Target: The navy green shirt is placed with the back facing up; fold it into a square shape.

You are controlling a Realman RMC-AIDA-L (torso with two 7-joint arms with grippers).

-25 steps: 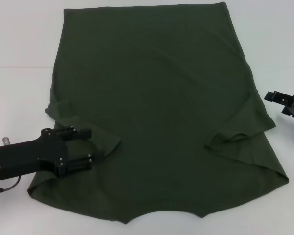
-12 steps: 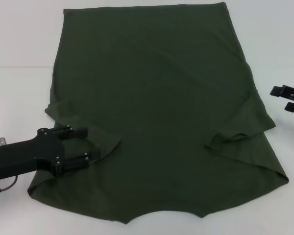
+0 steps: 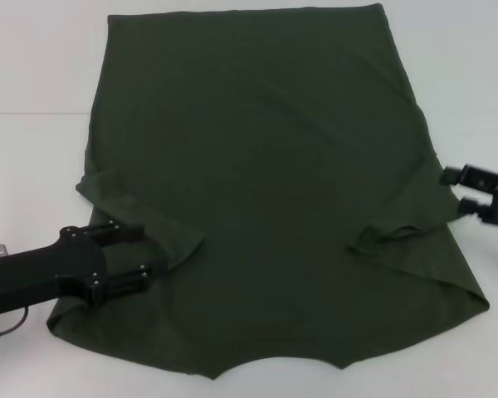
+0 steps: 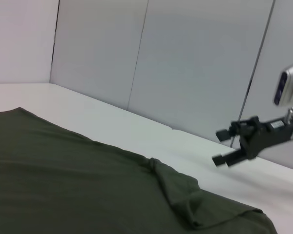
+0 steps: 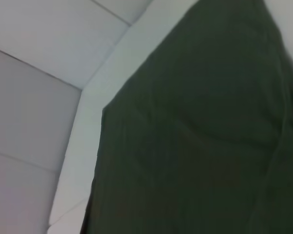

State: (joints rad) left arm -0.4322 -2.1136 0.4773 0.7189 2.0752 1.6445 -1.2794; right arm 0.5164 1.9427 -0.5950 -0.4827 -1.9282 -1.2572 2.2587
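Observation:
The navy green shirt (image 3: 266, 182) lies flat on the white table, with both sleeves folded inward onto the body. My left gripper (image 3: 146, 250) is open at the shirt's near left edge, its fingers over the cloth beside the folded left sleeve (image 3: 153, 228). My right gripper (image 3: 456, 194) is open at the shirt's right edge, beside the folded right sleeve (image 3: 407, 220). The left wrist view shows the shirt (image 4: 78, 185) and, farther off, the open right gripper (image 4: 221, 146). The right wrist view shows the shirt, the table and the wall panels.
The white table (image 3: 33, 166) shows bare to the left and right of the shirt and behind it. Grey wall panels (image 4: 185, 58) rise behind the table. A cable (image 3: 4, 322) hangs by the left wrist.
My left gripper has drawn back a little toward the left, still open. My right gripper has moved in and up to the shirt's right edge.

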